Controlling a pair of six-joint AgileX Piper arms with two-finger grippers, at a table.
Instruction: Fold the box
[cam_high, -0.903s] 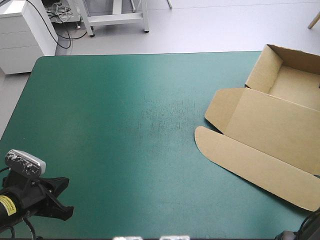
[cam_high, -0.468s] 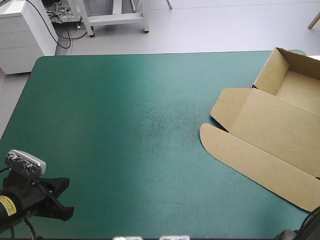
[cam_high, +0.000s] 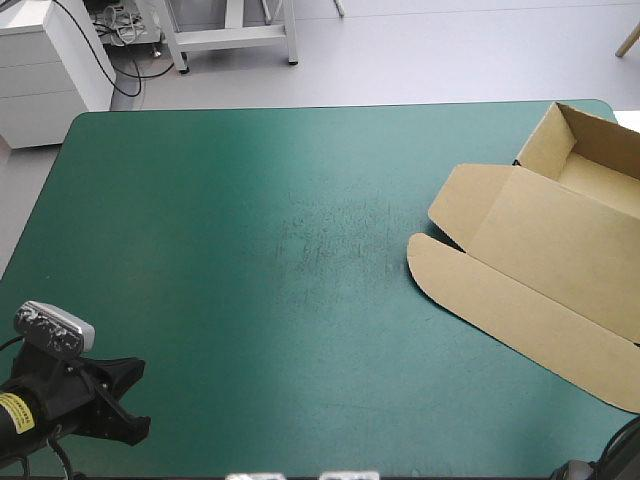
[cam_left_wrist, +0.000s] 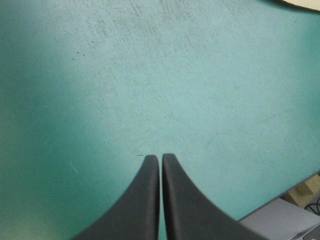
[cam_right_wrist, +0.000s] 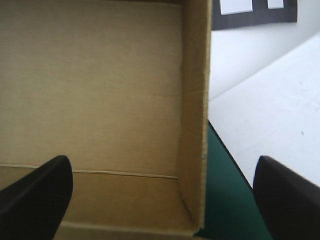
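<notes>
The brown box (cam_high: 540, 250) lies at the table's right side, running past the right edge. Its tray (cam_high: 590, 160) stands open with raised walls at the far right corner, and its lid with a rounded flap (cam_high: 440, 270) lies flat toward the middle. In the right wrist view my right gripper (cam_right_wrist: 162, 160) is open, fingers wide apart, over the tray floor (cam_right_wrist: 100, 90) and straddling a side wall (cam_right_wrist: 195, 100). It is hidden in the high view. My left gripper (cam_high: 130, 400) sits at the near left corner, shut (cam_left_wrist: 160, 157), with nothing in it.
Bare teal-green cover (cam_high: 280, 250) stretches between the left gripper and the box. A white surface (cam_right_wrist: 270, 110) adjoins the table's right edge just beyond the tray wall. A white cabinet (cam_high: 50, 70) stands past the far left corner.
The box has slid toward the table's right edge and a little farther away. The left gripper has stayed in place.
</notes>
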